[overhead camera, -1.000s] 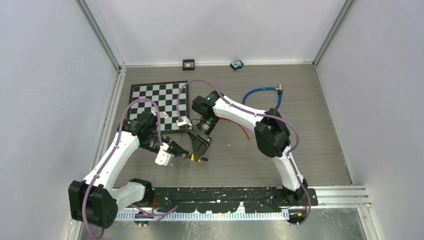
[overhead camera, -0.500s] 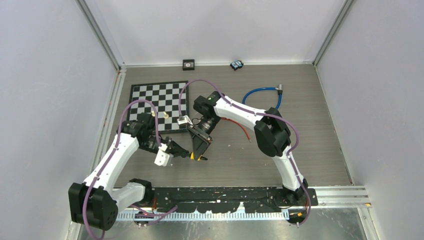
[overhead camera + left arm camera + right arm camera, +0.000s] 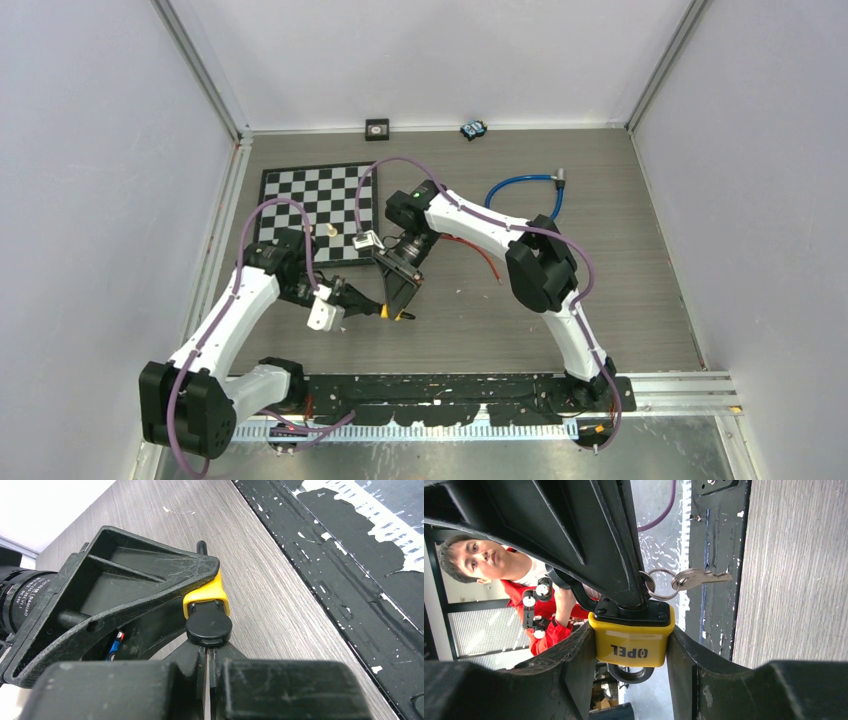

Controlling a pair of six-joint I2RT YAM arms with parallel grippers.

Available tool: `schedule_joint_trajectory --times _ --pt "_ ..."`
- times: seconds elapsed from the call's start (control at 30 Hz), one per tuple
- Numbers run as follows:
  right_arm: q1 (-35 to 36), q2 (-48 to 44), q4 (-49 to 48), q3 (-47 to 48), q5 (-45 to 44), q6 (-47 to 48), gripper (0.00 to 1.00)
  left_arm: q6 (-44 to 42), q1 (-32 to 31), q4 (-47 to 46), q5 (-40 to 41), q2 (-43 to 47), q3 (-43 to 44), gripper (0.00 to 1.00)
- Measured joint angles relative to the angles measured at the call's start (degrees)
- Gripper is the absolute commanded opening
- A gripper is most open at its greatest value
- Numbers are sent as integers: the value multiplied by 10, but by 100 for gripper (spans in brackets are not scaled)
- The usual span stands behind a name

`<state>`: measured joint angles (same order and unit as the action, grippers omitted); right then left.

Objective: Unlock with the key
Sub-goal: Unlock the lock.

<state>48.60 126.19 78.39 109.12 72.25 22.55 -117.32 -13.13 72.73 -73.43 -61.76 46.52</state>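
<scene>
A yellow padlock (image 3: pixel 631 642) marked OPEL sits between the fingers of my right gripper (image 3: pixel 631 647), which is shut on its body. Its shackle (image 3: pixel 631 674) points away from my left gripper. In the left wrist view the padlock (image 3: pixel 205 593) shows just beyond its round black keyhole cap. My left gripper (image 3: pixel 208 652) is shut on the key's head, and the key's blade is hidden in the lock's end. A ring with a spare key (image 3: pixel 696 577) hangs beside it. From above, the left gripper (image 3: pixel 368 308) and right gripper (image 3: pixel 399 303) meet at the padlock (image 3: pixel 402 316).
A chessboard (image 3: pixel 310 200) lies behind the left arm with a small piece (image 3: pixel 331 229) on it. A blue hose (image 3: pixel 520 185) and a red cable (image 3: pixel 490 262) lie to the right. Two small objects (image 3: pixel 377 127) (image 3: pixel 473 129) sit at the back wall. A black rail (image 3: pixel 460 388) runs along the near edge.
The left arm has shifted very slightly at the elbow and wrist. The padlock, the key and both grips stay as they were.
</scene>
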Motion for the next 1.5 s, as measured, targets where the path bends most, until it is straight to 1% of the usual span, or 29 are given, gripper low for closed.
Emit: schedule_joint_trajectory --times 0.1,0.13,0.2,0.4,0.43,0.47,0.5,0.57,0.67,0.87,1.03,1.13,1.27,1.4,1.43,1.5 --pt "0 7 14 5 -2 7 0 0 -3 -2 -4 -7 -4 0" --pt "0 9 18 6 -4 10 0 0 -3 -3 -4 -8 -5 2" --pt "0 9 21 6 -6 16 0 0 -5 -4 -3 -9 -5 9" --pt "-3 8 18 4 -12 31 0 0 -8 6 14 -9 -3 40" --pt "-5 7 15 0 -12 34 0 0 -7 11 18 -9 -1 49" --pt "-8 5 10 -5 -14 38 0 0 -7 19 19 -9 2 54" --pt "-11 3 7 -10 -16 42 0 0 -6 26 18 -8 6 55" --pt "-16 2 0 -18 -22 47 0 0 -3 37 17 -8 18 57" --pt "-20 1 -3 -22 -29 54 0 0 5 46 13 -8 31 57" --pt "-23 1 -4 -23 -31 63 0 0 15 46 13 -8 34 45" --pt "-22 -2 -4 -23 -31 67 1 0 15 21 13 -14 34 44" --pt "-21 -5 -4 -23 -31 68 1 0 15 3 13 -23 34 47" --pt "-21 -11 -4 -25 -31 69 0 0 17 -13 13 -36 34 56" --pt "-21 -14 -5 -32 -32 69 0 0 29 -16 11 -37 34 58" --pt "-21 -14 -5 -33 -32 69 0 0 34 -16 9 -37 33 56" --pt "-21 -14 -6 -35 -31 69 0 0 42 -16 6 -37 29 48"
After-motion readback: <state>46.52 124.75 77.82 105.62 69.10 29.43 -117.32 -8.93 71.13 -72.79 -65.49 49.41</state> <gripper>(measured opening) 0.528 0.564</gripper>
